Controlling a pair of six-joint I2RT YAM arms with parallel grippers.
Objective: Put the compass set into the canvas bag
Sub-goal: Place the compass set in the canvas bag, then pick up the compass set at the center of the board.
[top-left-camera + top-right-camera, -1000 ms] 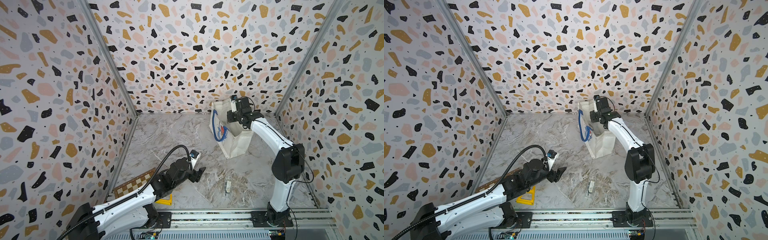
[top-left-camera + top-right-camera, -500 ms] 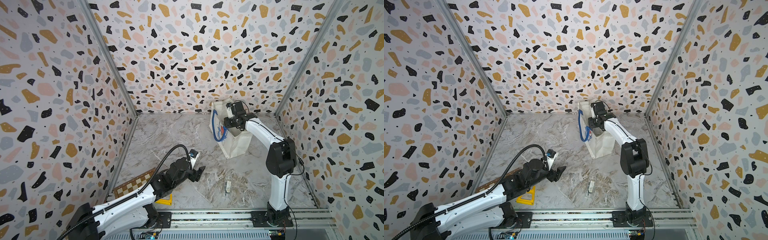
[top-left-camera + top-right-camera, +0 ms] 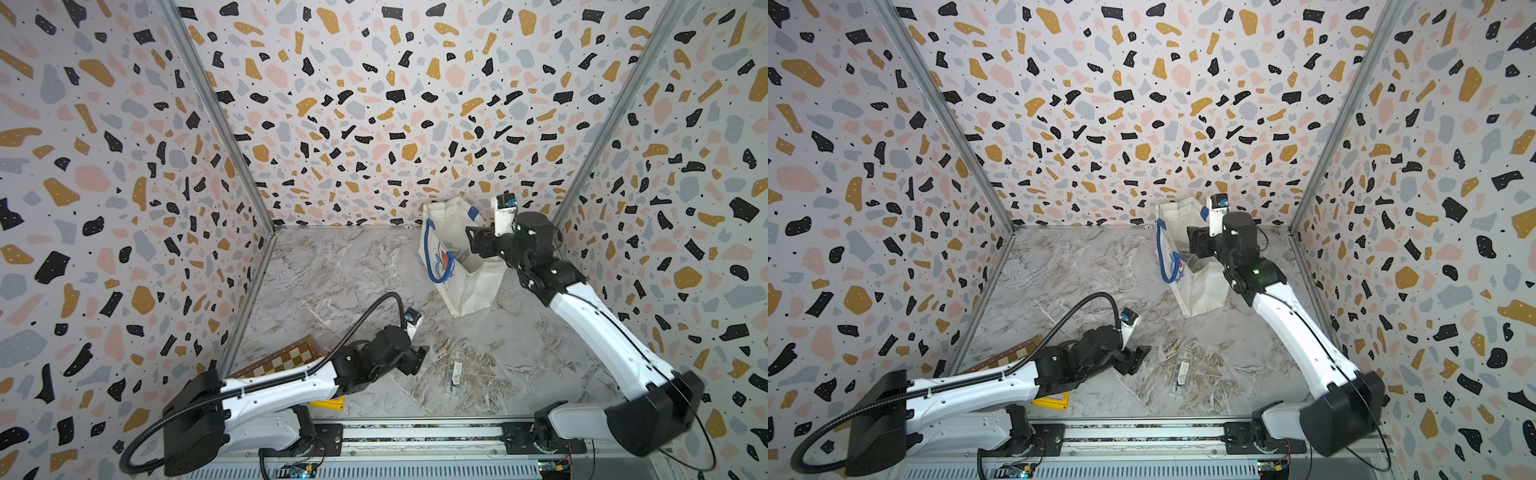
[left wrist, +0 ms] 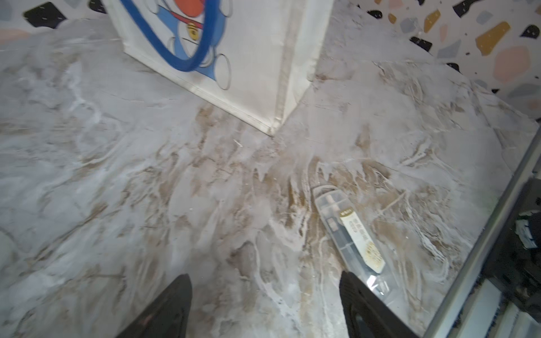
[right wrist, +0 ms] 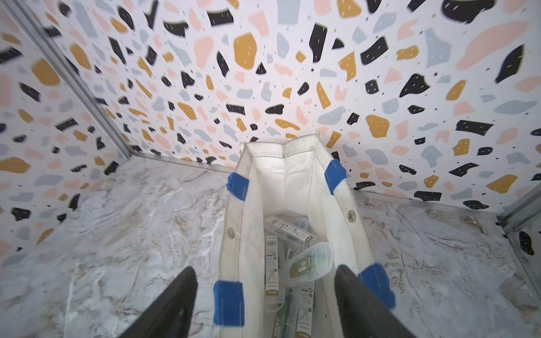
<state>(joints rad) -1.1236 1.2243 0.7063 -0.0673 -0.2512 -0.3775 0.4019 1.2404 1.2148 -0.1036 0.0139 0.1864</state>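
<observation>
**Spotter:** Your right claw [image 5: 265,268] hangs spread wide above the mouth of the canvas bag [image 5: 251,222], with nothing pinched between its fingers.

**Operator:** Where are the compass sets?

**Spotter:** Several clear cases [image 5: 272,263] lie in the bottom of the bag. A compass case with a green label [image 5: 310,260] sits tilted on top of them, right under your claw. Another compass set [image 4: 348,231] lies flat on the marble tabletop [image 4: 117,175], apart from the bag and in front of its near corner.

**Operator:** And my left claw?

**Spotter:** Your left claw [image 4: 265,275] is spread too, holds nothing and sits low over the table. It is to the left of that case, with a gap between them.

**Operator:** Anything else?

**Spotter:** The bag stands upright by the back wall. In a top view, a chessboard [image 3: 286,359] and a yellow object [image 3: 330,402] lie partly hidden under your left arm.
</observation>
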